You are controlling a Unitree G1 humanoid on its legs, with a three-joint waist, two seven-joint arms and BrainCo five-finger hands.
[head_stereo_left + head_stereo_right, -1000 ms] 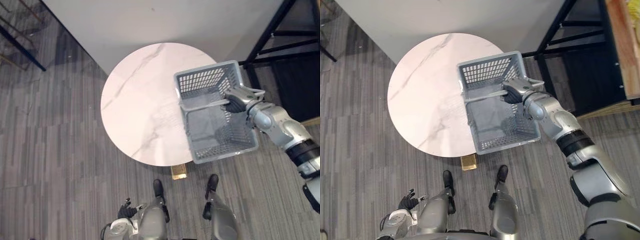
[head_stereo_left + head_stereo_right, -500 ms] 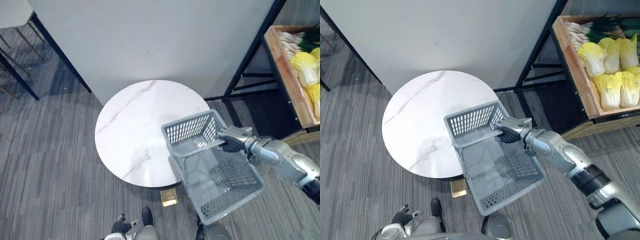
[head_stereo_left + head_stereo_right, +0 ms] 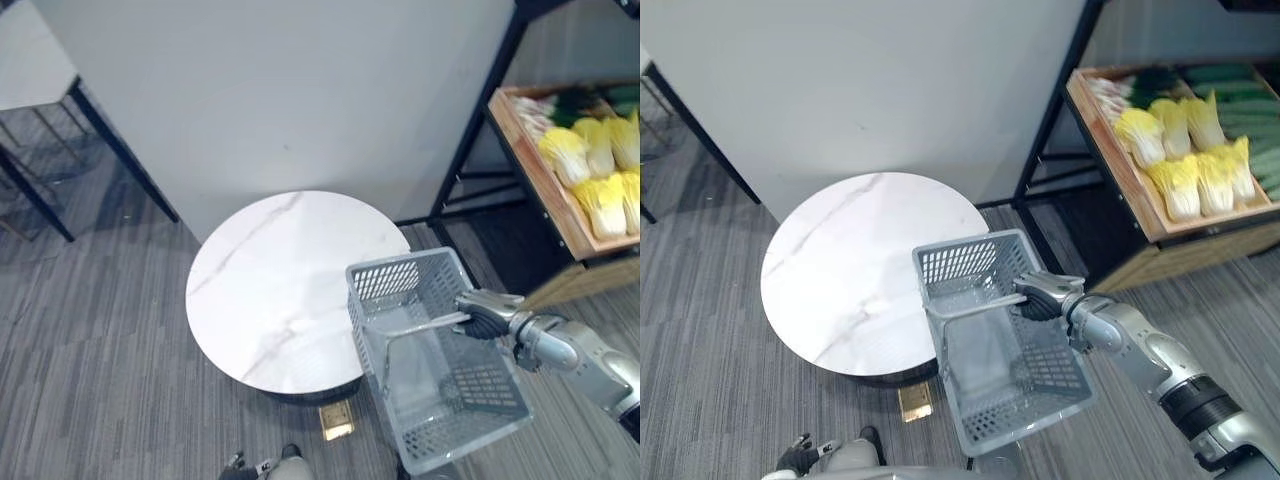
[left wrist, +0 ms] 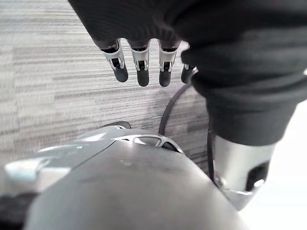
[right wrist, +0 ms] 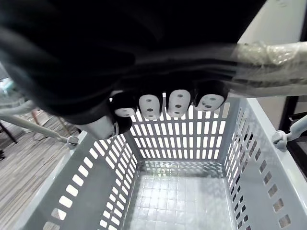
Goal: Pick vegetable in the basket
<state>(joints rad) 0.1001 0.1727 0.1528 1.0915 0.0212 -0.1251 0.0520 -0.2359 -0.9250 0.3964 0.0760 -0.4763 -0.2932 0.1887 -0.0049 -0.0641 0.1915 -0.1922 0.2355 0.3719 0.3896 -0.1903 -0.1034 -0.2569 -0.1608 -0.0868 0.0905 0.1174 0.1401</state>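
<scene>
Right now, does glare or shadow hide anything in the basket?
Right wrist view: light glints off the floor of the basket, yet it reads as empty; the right robot hand on the handle is dark. Left eye view: the table is evenly lit, no hard glare.

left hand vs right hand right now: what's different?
The left hand hangs with straight fingers and holds nothing. The right hand has its fingers curled round the handle of the grey basket.
The left hand is low over the floor. The right hand is out in front by the round table, carrying the empty basket.
Both have silver, dark-tipped fingers and dark ribbed covers.
</scene>
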